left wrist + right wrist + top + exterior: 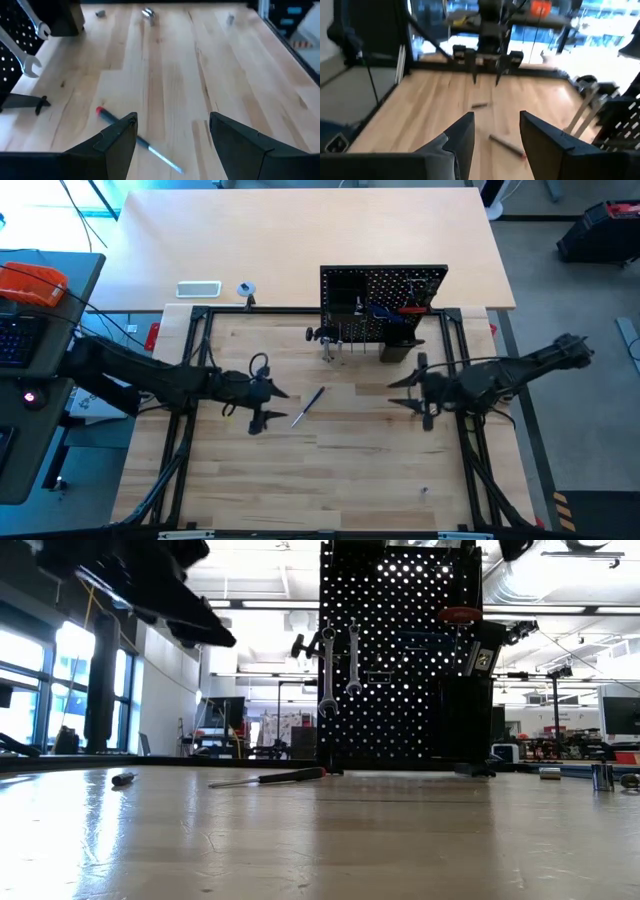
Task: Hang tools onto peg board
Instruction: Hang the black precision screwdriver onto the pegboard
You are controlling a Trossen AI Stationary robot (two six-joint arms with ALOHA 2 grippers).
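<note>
Most of the tools are already hung on the peg board (383, 305), which stands upright at the far side of the table (340, 480). Two silver wrenches (340, 665) are seen hanging side by side on its hooks in the low view. A red-handled tool (457, 614) is seen higher up on the board.

One screwdriver (308, 406) is left lying flat on the wood, between the two arms and well in front of the board. Its red tip (100, 111) is seen in the left wrist view.

The left gripper (266, 406) is held just beside the screwdriver. Its claw is partly open and nothing is held in it. The right gripper (408, 391) is kept near the other side, in front of the board. Its claw is partly open, and nothing is held in it either.

The step in hand is judged to be the picking up of the screwdriver. For the next move, the left claw would need to be lowered over the handle and closed on it. Then the tool would need to be lifted and carried to a free hook.
</note>
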